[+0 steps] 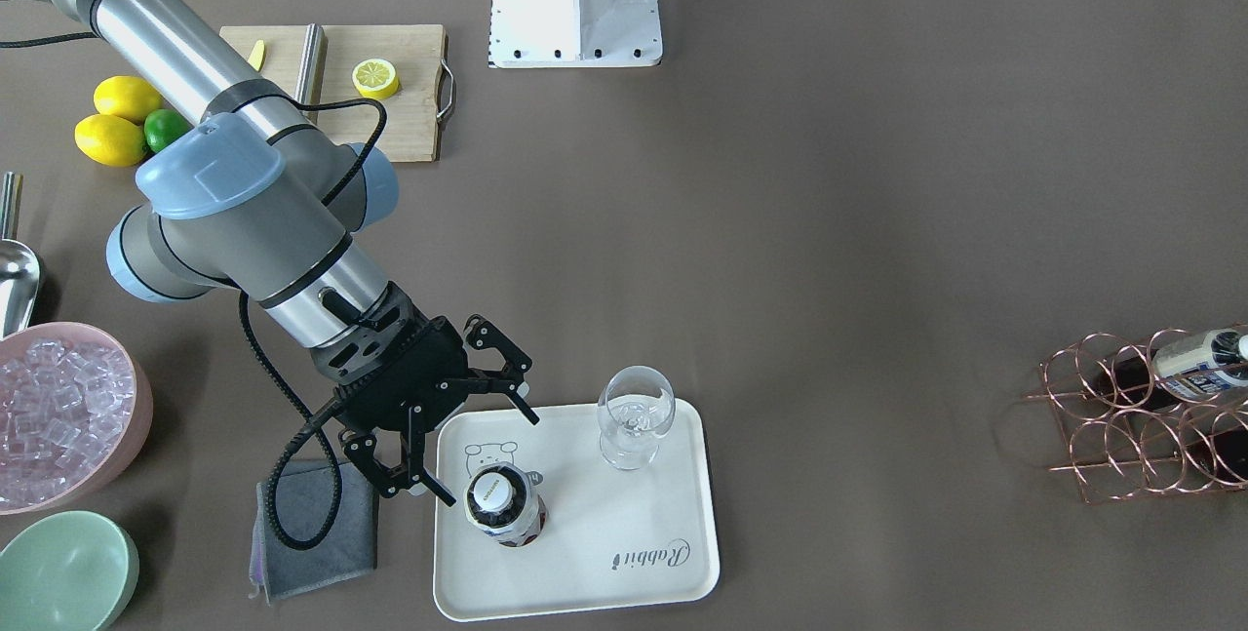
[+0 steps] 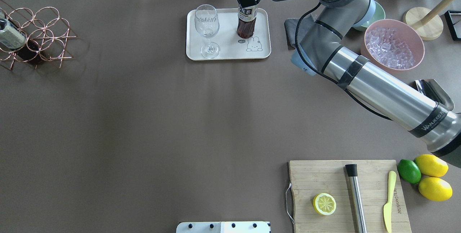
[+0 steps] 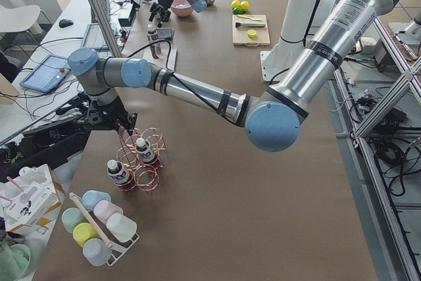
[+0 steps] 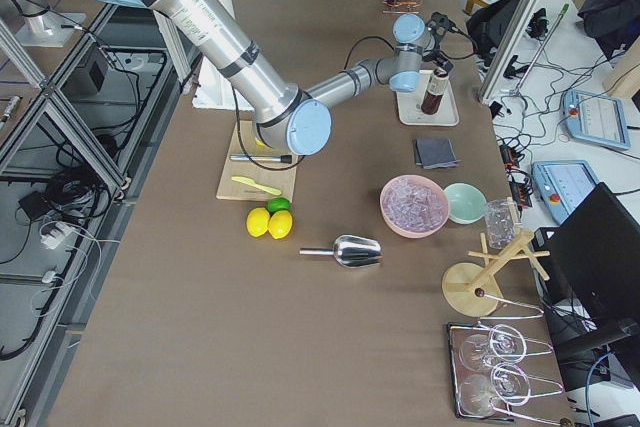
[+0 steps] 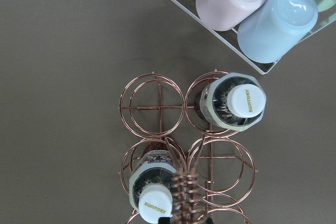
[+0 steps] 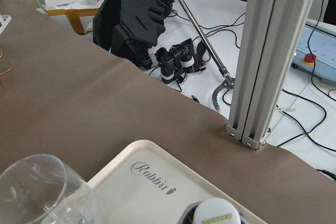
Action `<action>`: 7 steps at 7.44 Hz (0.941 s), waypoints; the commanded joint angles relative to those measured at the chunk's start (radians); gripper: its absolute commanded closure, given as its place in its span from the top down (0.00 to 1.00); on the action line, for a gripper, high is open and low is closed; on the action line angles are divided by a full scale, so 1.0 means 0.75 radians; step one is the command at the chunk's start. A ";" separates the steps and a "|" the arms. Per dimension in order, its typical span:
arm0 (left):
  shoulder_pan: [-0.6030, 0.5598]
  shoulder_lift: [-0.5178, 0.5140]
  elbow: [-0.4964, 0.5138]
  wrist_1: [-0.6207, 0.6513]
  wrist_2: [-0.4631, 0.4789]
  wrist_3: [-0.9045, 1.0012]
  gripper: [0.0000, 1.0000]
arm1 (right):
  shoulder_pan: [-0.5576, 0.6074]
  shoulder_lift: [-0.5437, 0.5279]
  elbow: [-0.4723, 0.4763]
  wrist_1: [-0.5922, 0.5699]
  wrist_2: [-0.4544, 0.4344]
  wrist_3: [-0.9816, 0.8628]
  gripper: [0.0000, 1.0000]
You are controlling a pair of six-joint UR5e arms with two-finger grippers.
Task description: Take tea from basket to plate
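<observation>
The right gripper point(image 1: 492, 460) has its fingers spread wide and holds nothing. It sits close by the white cap of the tea point(image 1: 505, 506), though whether it straddles the cap or sits just beside it is unclear. The tea stands upright on the plate point(image 1: 634, 572), near the bear drawing. The step in hand looks like release. The gripper would best rise straight up clear of the cap, since a sideways swing could tip the bottle. A wine glass point(image 1: 636, 414) stands near on the same plate. A grey cloth point(image 1: 317, 524) lies just off the plate's edge. Open tabletop stretches to the basket point(image 1: 1111, 436), well apart. The left gripper point(image 3: 123, 123) hovers there, only slightly open.
</observation>
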 commanded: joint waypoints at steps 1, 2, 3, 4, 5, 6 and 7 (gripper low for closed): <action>0.002 0.058 -0.122 0.006 0.016 0.029 0.98 | 0.002 -0.041 0.090 -0.026 0.006 0.002 0.99; -0.002 0.064 -0.139 0.010 0.016 0.029 0.98 | 0.014 -0.082 0.167 -0.063 0.012 0.000 0.99; -0.004 0.111 -0.210 0.014 0.016 0.029 0.98 | 0.028 -0.141 0.298 -0.156 0.020 -0.004 0.99; -0.010 0.132 -0.235 0.014 0.016 0.031 0.98 | 0.055 -0.212 0.451 -0.285 0.065 -0.012 0.99; -0.026 0.132 -0.245 0.018 0.016 0.031 0.98 | 0.063 -0.278 0.608 -0.406 0.078 -0.012 0.99; -0.042 0.130 -0.255 0.028 0.014 0.031 0.98 | 0.122 -0.349 0.745 -0.512 0.138 -0.016 0.99; -0.061 0.124 -0.256 0.033 0.014 0.047 0.98 | 0.210 -0.393 0.812 -0.578 0.277 -0.016 0.99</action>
